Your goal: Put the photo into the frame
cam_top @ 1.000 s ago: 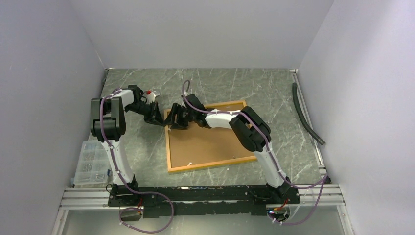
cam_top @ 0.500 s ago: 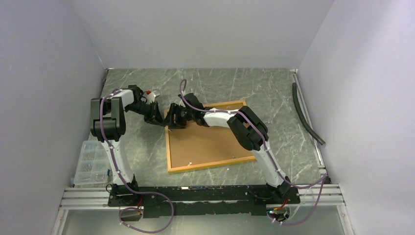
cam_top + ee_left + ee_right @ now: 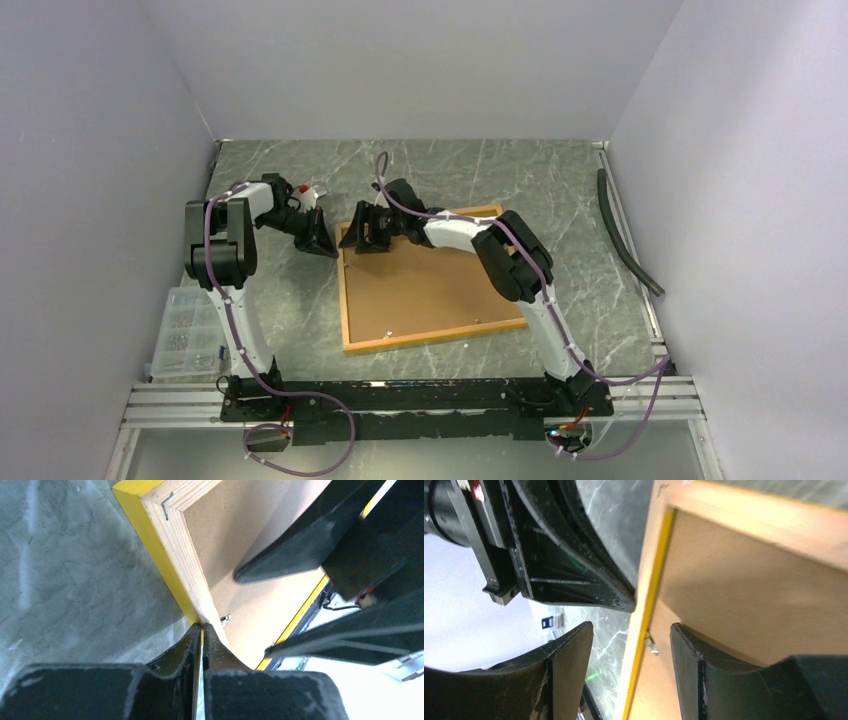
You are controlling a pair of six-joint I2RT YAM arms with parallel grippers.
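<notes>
The frame [image 3: 430, 335] lies face down on the marble table, pale wood back up, with a brown backing board [image 3: 430, 285] inside its rails. The photo is hidden. My left gripper [image 3: 326, 246] is shut, its tips [image 3: 202, 626] touching the outer side of the frame's left rail [image 3: 175, 545]. My right gripper [image 3: 360, 230] stands open near the far-left corner. In the right wrist view it [image 3: 630, 626] straddles the yellow-edged left rail [image 3: 644, 610], one finger over the table and one over the backing board [image 3: 749, 605]. Nothing is gripped.
A clear plastic parts box [image 3: 185, 335] sits at the near left, by the left arm's base. A black hose [image 3: 625, 235] lies along the right wall. Grey walls close in three sides. A small metal tab [image 3: 651, 645] sticks out from the rail's inner side.
My right gripper has slid along the left rail toward the frame's far-left corner. The left gripper has stayed shut at the rail, and the frame has not shifted.
</notes>
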